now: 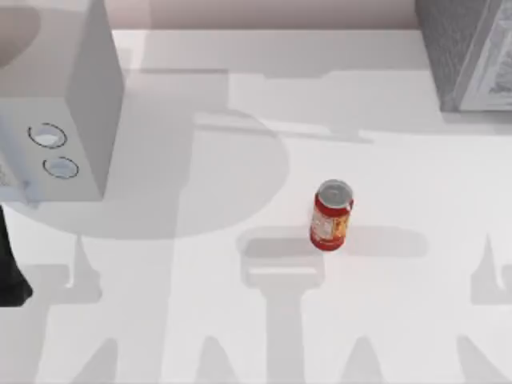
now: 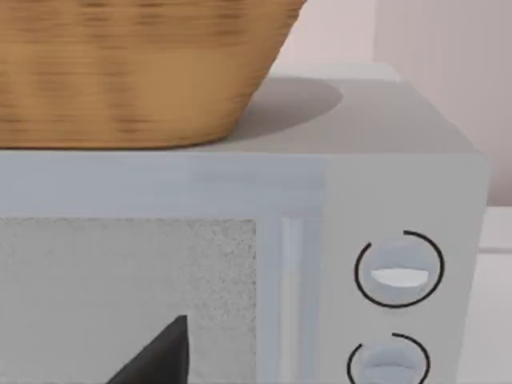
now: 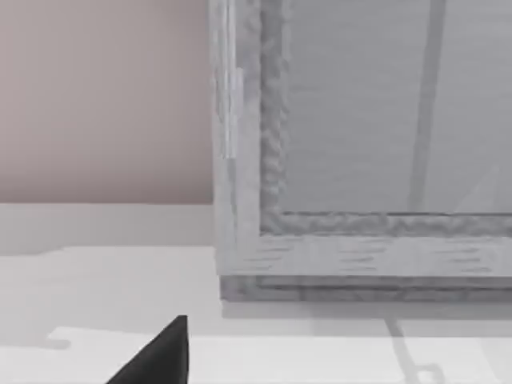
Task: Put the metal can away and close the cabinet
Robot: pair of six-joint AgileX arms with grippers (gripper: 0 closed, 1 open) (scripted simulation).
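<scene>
A: While the can [image 1: 331,216] stands upright near the middle of the worktop [image 1: 200,320], where are the jaws?

B: Both are well apart from it. A dark tip of the left gripper [image 2: 156,356] faces the pale box [image 2: 336,184] under a basket [image 2: 136,72]; the right gripper [image 3: 156,356] faces the cabinet [image 3: 360,160] at far right. Open or closed, I cannot tell.

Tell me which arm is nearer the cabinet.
Right. The right arm's wrist view faces the cabinet from close by, at the table's far right. The left arm sits at the table's left edge, by the pale grey box, far from it.
</scene>
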